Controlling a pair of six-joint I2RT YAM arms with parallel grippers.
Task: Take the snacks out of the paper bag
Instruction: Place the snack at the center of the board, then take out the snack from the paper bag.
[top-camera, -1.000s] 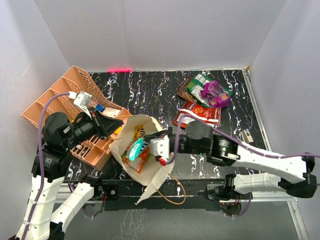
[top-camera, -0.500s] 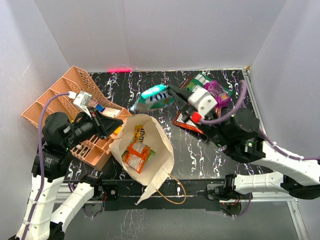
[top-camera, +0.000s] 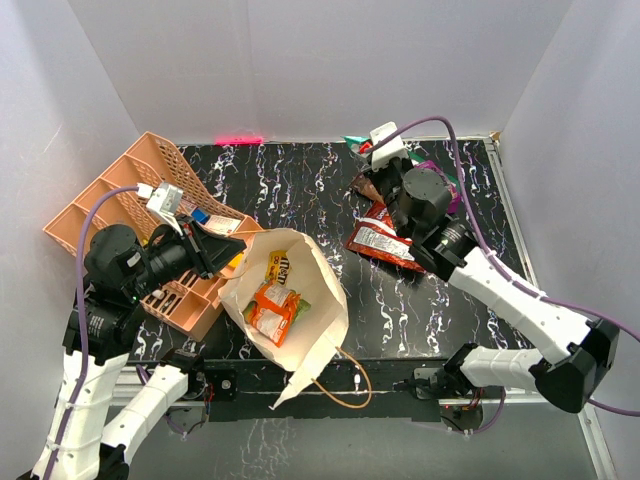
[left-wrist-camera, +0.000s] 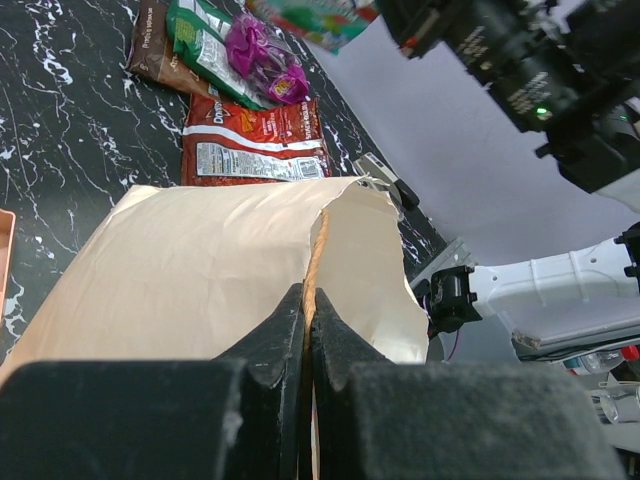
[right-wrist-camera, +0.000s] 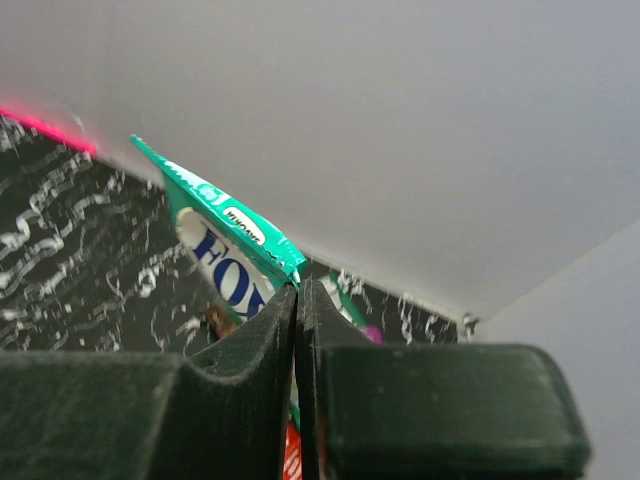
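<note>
The cream paper bag (top-camera: 310, 330) lies open near the front. A yellow packet (top-camera: 280, 265) and an orange packet (top-camera: 272, 310) lie inside it. My left gripper (top-camera: 236, 254) is shut on the bag's tan handle (left-wrist-camera: 316, 245). My right gripper (top-camera: 362, 150) is at the far right, above the table. It is shut on the edge of a green packet (right-wrist-camera: 225, 250), which hangs in the air. Below it lie a red pouch (top-camera: 385, 243), a purple packet (left-wrist-camera: 265, 65), a green packet (left-wrist-camera: 205, 45) and a brown pouch (left-wrist-camera: 150, 45).
An orange compartment tray (top-camera: 110, 200) with small boxes stands at the left, right beside the bag. White walls close in the back and both sides. A loose tan handle loop (top-camera: 340, 385) hangs over the front edge.
</note>
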